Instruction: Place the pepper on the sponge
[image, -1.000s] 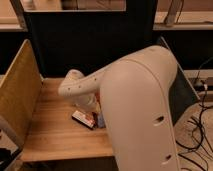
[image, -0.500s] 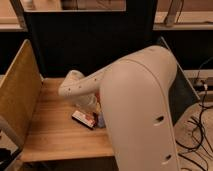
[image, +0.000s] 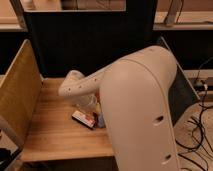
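Note:
My big white arm (image: 140, 110) fills the right half of the camera view and folds back to a joint (image: 72, 86) over the wooden table (image: 52, 132). The gripper (image: 90, 105) hangs below that joint, just above the table's middle, and is mostly covered by the arm. A sliver of light blue, which looks like the sponge (image: 100, 121), peeks out at the arm's edge right under the gripper. The pepper is hidden.
A flat dark box with a red-and-white label (image: 83, 119) lies on the table just left of the blue sliver. A tan side panel (image: 17, 95) walls the table's left edge and a dark panel (image: 75, 45) stands behind it. Cables (image: 200, 125) hang on the right.

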